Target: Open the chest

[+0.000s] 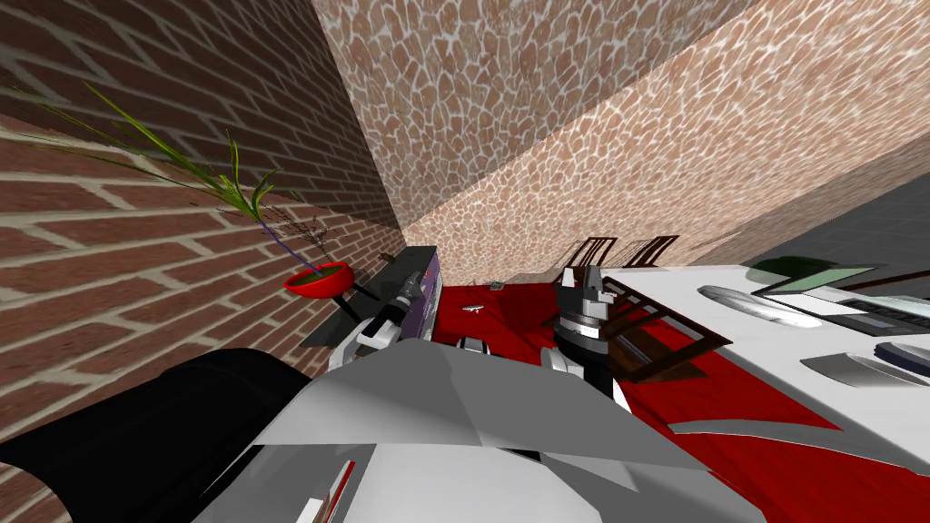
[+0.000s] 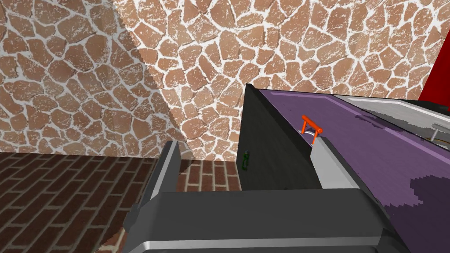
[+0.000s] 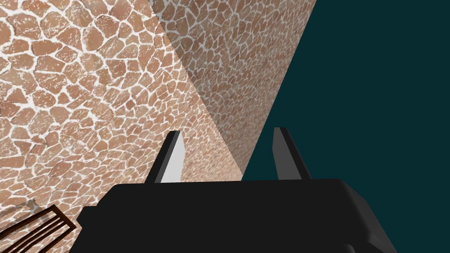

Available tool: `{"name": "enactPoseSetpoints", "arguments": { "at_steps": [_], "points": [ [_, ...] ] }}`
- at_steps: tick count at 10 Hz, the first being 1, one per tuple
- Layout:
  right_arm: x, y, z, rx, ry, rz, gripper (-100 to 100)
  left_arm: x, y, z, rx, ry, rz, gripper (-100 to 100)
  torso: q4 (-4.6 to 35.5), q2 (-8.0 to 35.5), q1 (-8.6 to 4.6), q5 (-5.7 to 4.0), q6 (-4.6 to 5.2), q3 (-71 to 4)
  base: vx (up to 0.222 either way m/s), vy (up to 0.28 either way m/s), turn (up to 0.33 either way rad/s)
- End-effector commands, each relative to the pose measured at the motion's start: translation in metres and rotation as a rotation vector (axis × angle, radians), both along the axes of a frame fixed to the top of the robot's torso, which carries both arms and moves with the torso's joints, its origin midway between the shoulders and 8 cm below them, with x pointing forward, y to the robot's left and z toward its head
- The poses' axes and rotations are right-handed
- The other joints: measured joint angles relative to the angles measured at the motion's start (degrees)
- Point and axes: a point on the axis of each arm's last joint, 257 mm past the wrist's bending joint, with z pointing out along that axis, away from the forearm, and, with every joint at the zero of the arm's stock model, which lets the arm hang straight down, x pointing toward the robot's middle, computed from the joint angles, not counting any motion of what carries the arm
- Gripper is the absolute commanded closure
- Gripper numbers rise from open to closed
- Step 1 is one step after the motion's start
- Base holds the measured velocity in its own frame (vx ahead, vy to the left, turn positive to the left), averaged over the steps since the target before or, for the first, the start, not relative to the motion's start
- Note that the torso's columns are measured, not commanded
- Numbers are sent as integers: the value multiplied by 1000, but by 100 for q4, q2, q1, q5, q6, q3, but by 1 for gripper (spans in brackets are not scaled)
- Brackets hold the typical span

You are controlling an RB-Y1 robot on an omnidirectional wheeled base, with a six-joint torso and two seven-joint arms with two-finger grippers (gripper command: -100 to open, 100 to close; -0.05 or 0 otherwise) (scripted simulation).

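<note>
Just ahead, the purple chest (image 2: 351,145) is found by the brick wall (image 2: 66,197). Its orange handle (image 2: 311,125) is seen just beyond one finger of the left gripper (image 2: 246,145), which is spread and empty. The right gripper (image 3: 226,134) is likewise spread, nothing held.

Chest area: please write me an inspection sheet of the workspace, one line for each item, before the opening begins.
Surface: red floor around the chest.
Job's things: chest, purple face, looks shut; orange handle untouched.
Clutter: small green thing on the chest's dark side; plant in a red pot; white table with a laptop.
Grippers: left gripper at the chest's edge, jaws open, not on the handle; right gripper raised, jaws open, holding nothing.
Cables: nothing seen.
Surroundings: brick wall, stone walls, chairs.
</note>
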Motion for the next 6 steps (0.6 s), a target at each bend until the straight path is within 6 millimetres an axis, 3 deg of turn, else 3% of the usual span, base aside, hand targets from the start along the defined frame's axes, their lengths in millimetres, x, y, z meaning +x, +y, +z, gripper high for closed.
{"name": "enactPoseSetpoints", "arguments": {
  "at_steps": [1,2,5,6],
  "points": [
    [0,0,0,0,0,0,0,-3,24,-40,-21,125,34,-100,1,4,-1,0,5,3,51,1,-283],
    [0,0,0,0,0,0,0,-3,25,-44,-25,140,40,-100,1,0,-3,-1,7,1,40,1,-106],
    [0,0,0,0,0,0,0,-13,64,-89,-38,295,109,-100,-1,-5,-2,-1,6,-3,57,3,-239],
    [0,0,0,0,0,0,0,-14,66,-93,-46,313,118,-100,-2,-10,1,0,5,-5,47,12,-53]
  ]
}}
